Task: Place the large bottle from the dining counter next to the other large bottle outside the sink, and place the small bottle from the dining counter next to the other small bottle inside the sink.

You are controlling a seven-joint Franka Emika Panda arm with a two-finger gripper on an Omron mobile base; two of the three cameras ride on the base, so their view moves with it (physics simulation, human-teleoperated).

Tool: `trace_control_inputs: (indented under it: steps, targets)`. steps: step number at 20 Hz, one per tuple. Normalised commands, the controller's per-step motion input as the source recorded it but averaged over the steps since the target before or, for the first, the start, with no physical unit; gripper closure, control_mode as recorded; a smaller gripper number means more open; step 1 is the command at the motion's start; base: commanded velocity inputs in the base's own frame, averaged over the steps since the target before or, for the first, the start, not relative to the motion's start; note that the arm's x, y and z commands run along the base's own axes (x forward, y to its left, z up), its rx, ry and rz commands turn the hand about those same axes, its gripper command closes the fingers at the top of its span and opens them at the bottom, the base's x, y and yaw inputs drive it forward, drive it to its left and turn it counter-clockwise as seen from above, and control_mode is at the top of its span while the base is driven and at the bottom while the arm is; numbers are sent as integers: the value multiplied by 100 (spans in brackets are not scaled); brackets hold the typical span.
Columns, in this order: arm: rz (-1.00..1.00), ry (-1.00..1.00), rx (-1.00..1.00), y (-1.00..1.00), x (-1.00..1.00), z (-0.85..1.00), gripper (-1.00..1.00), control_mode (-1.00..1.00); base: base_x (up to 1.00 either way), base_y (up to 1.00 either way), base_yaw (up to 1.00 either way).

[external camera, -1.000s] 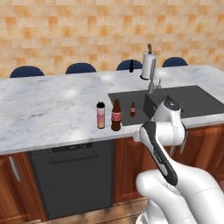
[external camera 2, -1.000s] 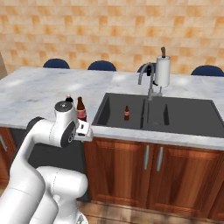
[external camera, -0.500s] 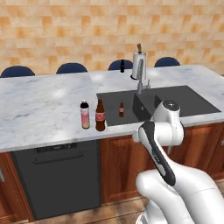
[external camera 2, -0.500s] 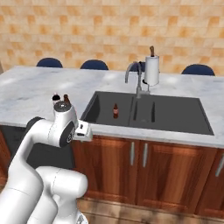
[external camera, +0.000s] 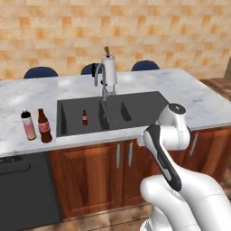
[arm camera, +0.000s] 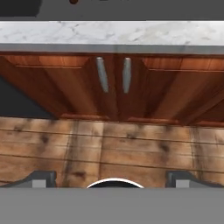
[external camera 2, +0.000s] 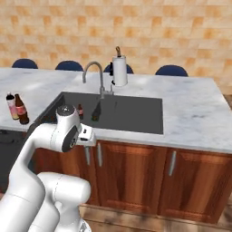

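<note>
The gripper [arm camera: 112, 178], its two dark finger tips spread wide and holding nothing, hangs low facing reddish wood cabinet doors [arm camera: 113, 87] with two slim metal handles, over knotty plank flooring [arm camera: 109, 148], with the white grey-veined marble counter [arm camera: 113, 33] edge above it. From the base views, well above and beyond the gripper, the wide dark grey rectangular sink [external camera: 135, 110] holds a tiny dark bottle [external camera: 84, 117] by the curved chrome faucet [external camera: 100, 79]; far to its left the brown glass long-necked bottle with red label [external camera: 43, 126] stands just beside the pale pink dark-capped bottle [external camera: 28, 125] on the marble
</note>
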Motion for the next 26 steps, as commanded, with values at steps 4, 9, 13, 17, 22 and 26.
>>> trace_control_inputs:
  steps: [4, 9, 13, 17, 22, 26]
  targets:
    - [0, 0, 0, 0, 0, 0, -100, 100, 1, -100, 0]
    - [0, 0, 0, 0, 0, 0, -100, 100, 0, -100, 0]
    - [0, 0, 0, 0, 0, 0, -100, 100, 2, -100, 0]
    - [0, 0, 0, 0, 0, 0, -100, 100, 3, -100, 0]
    - [0, 0, 0, 0, 0, 0, -100, 100, 3, -100, 0]
    - [0, 0, 0, 0, 0, 0, -100, 100, 15, -100, 0]
